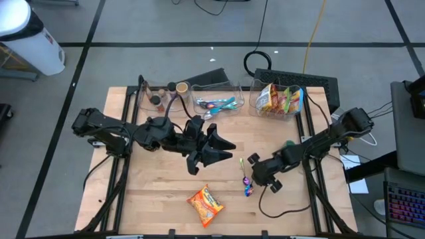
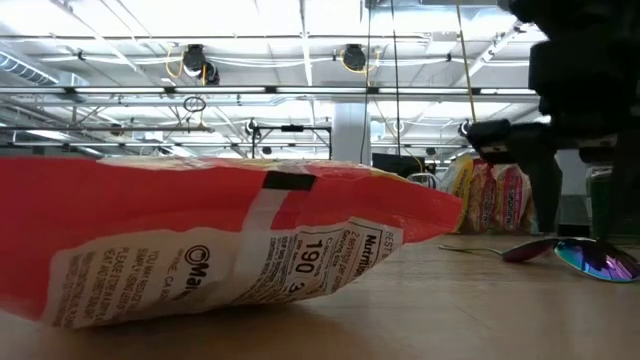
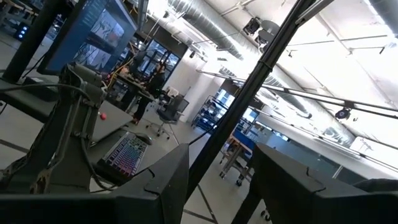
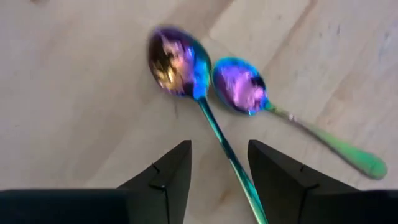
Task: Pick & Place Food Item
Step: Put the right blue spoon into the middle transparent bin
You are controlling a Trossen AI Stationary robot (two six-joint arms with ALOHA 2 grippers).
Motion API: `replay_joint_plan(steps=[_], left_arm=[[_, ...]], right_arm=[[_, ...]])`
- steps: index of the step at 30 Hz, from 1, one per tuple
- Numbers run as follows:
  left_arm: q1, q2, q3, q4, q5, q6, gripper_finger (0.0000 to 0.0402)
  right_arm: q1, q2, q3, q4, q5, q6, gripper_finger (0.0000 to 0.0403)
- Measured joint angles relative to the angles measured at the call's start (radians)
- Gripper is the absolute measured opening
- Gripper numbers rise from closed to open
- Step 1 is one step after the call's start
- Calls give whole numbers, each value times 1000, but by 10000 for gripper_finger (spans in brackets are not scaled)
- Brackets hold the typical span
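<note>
An orange snack bag lies flat on the wooden table near its front edge; in the low view it fills the foreground as a red and white bag. Two iridescent spoons lie to its right, side by side. My right gripper points down at them, open. The larger spoon runs its handle between the fingers; whether a finger touches it, I cannot tell. The smaller spoon lies just beside. My left gripper hangs raised over the table's middle, open and holding nothing.
Three clear bins stand along the far edge: one with small jars, one with cutlery, one with snack packets. A keyboard lies behind them. Bare wood spreads between the bag and the bins.
</note>
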Motion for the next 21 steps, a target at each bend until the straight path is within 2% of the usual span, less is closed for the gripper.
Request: replay_joint_plan(steps=[9, 14, 21], left_arm=[[0, 0, 0, -7, 0, 3, 182], [0, 0, 0, -20, 0, 3, 182], [0, 0, 0, -21, 0, 2, 182]], right_arm=[[-47, 52, 0, 16, -8, 25, 143], [-76, 52, 0, 16, -117, 26, 139], [-76, 91, 4, 8, -130, 38, 80]])
